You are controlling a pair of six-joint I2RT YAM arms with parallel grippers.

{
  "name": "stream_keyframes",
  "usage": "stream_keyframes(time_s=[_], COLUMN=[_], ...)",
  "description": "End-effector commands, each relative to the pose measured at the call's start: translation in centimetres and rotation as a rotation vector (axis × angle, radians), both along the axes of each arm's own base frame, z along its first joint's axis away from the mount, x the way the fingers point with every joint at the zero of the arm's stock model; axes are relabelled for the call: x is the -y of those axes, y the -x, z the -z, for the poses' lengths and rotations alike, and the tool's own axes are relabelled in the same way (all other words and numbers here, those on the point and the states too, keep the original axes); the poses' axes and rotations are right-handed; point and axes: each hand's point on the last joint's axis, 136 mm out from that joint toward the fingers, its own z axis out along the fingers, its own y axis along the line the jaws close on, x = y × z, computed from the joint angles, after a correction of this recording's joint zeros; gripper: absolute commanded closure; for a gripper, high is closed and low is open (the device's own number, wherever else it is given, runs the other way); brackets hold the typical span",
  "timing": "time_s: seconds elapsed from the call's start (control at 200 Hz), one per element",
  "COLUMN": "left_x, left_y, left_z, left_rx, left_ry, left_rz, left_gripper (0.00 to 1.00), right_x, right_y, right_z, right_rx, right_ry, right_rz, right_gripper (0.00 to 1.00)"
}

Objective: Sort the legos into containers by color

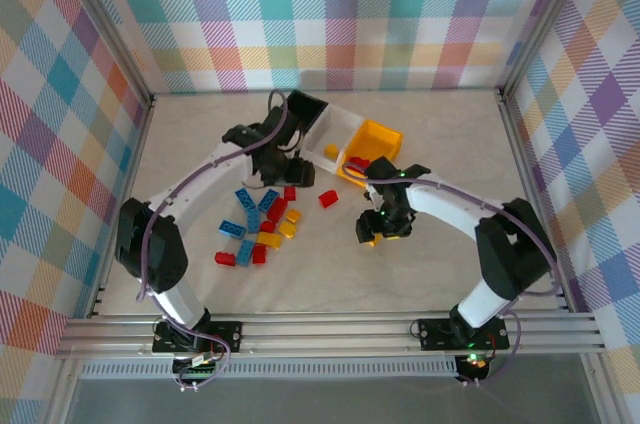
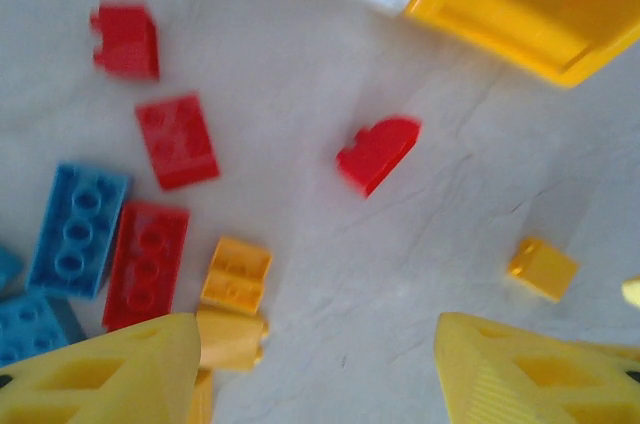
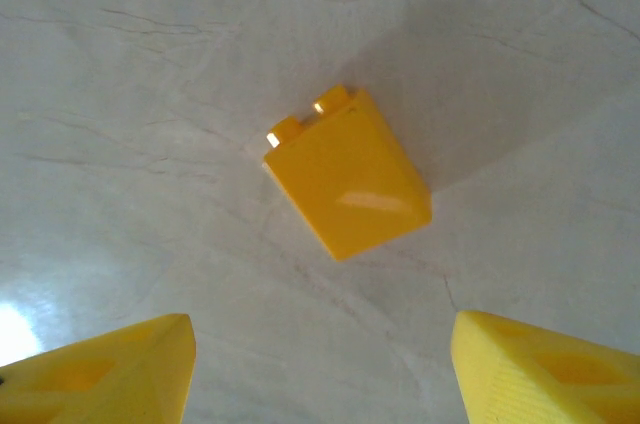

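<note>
Fingers (image 3: 110,369) of the right gripper (image 3: 322,344) are hovering apart, empty, over a yellow brick (image 3: 345,179) lying on the table (image 3: 120,94): light, rigid, slick, probably best pinched across flat sides; left gripper (image 2: 317,344) is gaping empty too.

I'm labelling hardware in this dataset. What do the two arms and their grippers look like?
The left arm and right arm have white curved links, bulky black joints and thin purple cables along them. The left gripper and right gripper carry yellow wedge-shaped fingers with recessed panels.
</note>
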Motion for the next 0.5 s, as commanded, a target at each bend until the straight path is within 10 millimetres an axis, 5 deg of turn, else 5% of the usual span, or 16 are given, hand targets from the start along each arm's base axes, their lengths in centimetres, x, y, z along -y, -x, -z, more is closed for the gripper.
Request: stream_keyframes(time_s=[0.0,0.31,0.495], left_x=[-1.2,-3.4,-4.0], left_y=[1.5,4.1,4.6], left_z=[-0.3,0.1,0.1], left_rx=[0.007,-0.008,-0.007], left_ry=[0.024,0.015,0.013], left_rz=[-0.064,-0.106,-0.114], left_gripper=[0.36,0.35,0.34], right_x=[-0.2,-0.9,-1.6], right_y=[-1.6,-3.7,-3.1], right_z=[0.7,2.3,2.8], right_rx=[0.052,0.070,0.053], right_ry=[0.036,0.079,0.095], right_rz=[-0.063,-0.111,-0.149], right_gripper=[0.31,0.34,0.35])
